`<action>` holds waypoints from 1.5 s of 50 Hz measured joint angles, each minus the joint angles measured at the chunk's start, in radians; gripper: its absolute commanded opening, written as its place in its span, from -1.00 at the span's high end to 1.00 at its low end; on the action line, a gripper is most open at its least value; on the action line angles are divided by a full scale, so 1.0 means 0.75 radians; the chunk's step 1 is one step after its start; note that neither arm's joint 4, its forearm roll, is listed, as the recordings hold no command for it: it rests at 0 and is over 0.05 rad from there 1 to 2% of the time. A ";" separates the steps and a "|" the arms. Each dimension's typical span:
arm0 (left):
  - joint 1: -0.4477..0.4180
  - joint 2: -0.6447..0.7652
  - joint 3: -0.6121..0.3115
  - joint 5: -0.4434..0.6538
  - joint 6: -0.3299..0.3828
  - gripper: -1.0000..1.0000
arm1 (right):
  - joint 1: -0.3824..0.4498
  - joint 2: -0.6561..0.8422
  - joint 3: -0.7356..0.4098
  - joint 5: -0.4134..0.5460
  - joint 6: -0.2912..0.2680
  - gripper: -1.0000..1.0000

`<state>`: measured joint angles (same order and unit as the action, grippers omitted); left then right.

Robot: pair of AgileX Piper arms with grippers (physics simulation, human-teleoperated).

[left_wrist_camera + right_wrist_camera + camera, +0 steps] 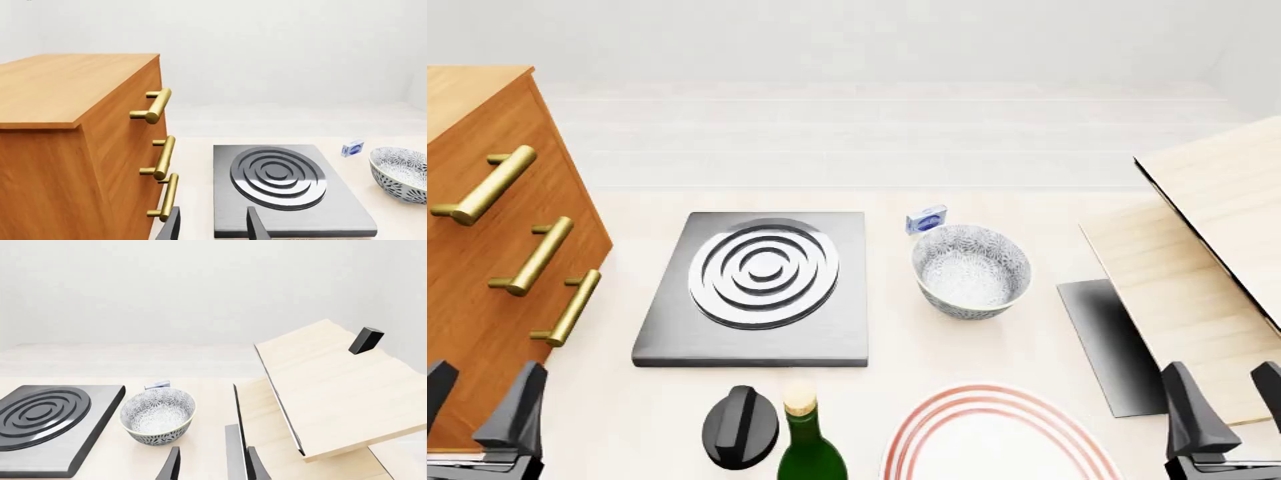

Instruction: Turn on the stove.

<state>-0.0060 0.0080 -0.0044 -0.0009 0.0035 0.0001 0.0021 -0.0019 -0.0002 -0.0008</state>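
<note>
Both dark grippers, left [478,405] and right [1224,405], hang at the near edge with fingers spread wide, holding nothing. The flat dark-grey hotplate slab [754,290] lies centre-left, its black ridged round knob [738,427] just nearer, untouched.

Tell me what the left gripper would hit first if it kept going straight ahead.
Probably the stove's hotplate slab: the left gripper points at its near edge, right of the wooden drawer cabinet. Depth is unclear.
</note>
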 measured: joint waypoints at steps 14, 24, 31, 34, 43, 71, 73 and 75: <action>-0.072 0.292 -0.081 -0.132 0.117 -1.00 | 0.000 0.008 -0.003 -0.005 -0.002 -1.00; -0.118 0.492 -0.224 -0.098 0.141 -1.00 | 0.000 0.010 -0.004 -0.006 -0.003 -1.00; -0.163 0.611 -0.320 -0.045 0.144 -1.00 | 0.000 0.011 -0.004 -0.007 -0.003 -1.00; -0.184 0.654 -0.354 -0.024 0.149 -1.00 | 0.000 0.011 -0.004 -0.007 -0.003 -1.00; -0.242 0.791 -0.455 0.047 0.163 -1.00 | 0.000 0.013 -0.004 -0.008 -0.003 -1.00; -0.440 1.135 -0.806 0.328 0.116 -1.00 | 0.000 0.019 -0.003 -0.015 -0.002 -1.00; -0.452 1.157 -0.829 0.351 0.100 -1.00 | 0.000 0.020 -0.003 -0.016 -0.002 -1.00; -0.465 1.183 -0.861 0.383 0.079 -1.00 | 0.000 0.020 -0.003 -0.017 -0.002 -1.00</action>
<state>-0.3546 0.8955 -0.6503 0.2862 0.0628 0.0003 0.0174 -0.0044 -0.0126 -0.0027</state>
